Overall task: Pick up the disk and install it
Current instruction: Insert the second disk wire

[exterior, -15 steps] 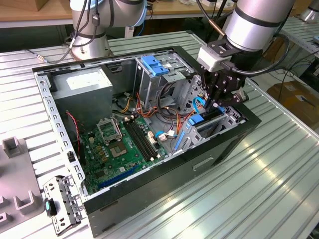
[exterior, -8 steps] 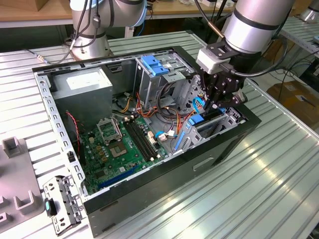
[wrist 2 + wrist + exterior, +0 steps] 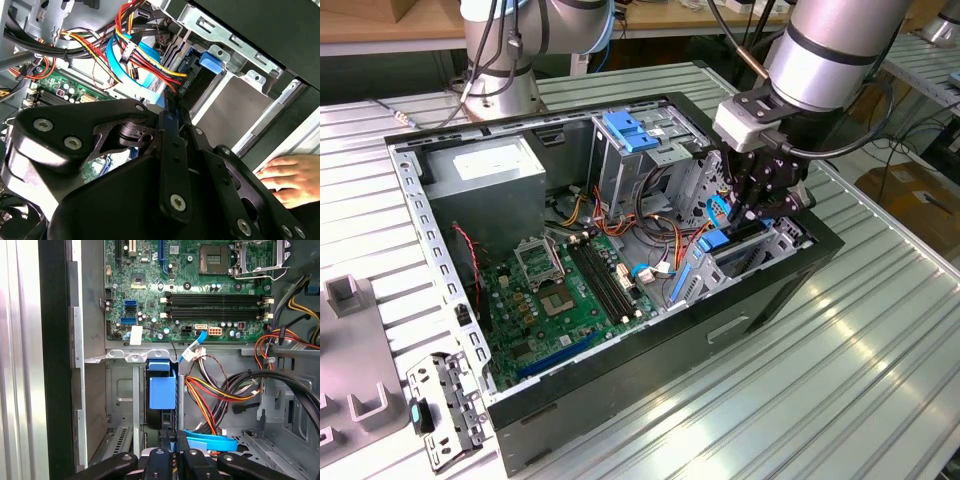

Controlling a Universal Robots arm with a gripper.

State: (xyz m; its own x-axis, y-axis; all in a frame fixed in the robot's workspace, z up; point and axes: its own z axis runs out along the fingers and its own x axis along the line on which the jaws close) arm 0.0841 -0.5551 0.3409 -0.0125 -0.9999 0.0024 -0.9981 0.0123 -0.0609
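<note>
My gripper [image 3: 740,212] reaches down into the open computer case [image 3: 440,270], at the drive bay in the corner on the exterior view's right. It is shut on the edge of the disk [image 3: 162,390], which stands on edge in a slot of the metal bay [image 3: 122,390]. Only the disk's blue plastic frame and a dark side show. In the first wrist view the fingertips [image 3: 161,444] pinch the edge of the disk, beside a blue strip. In the exterior view the disk [image 3: 722,244] shows as a blue piece below the fingers, partly sunk into the bay.
Bundles of red, yellow, black and blue cables [image 3: 225,390] lie close beside the bay. The green motherboard [image 3: 570,290] covers part of the case floor. A grey power supply [image 3: 485,170] and a tall cage with a blue latch [image 3: 625,130] stand behind. A person's hand [image 3: 285,175] rests outside the case.
</note>
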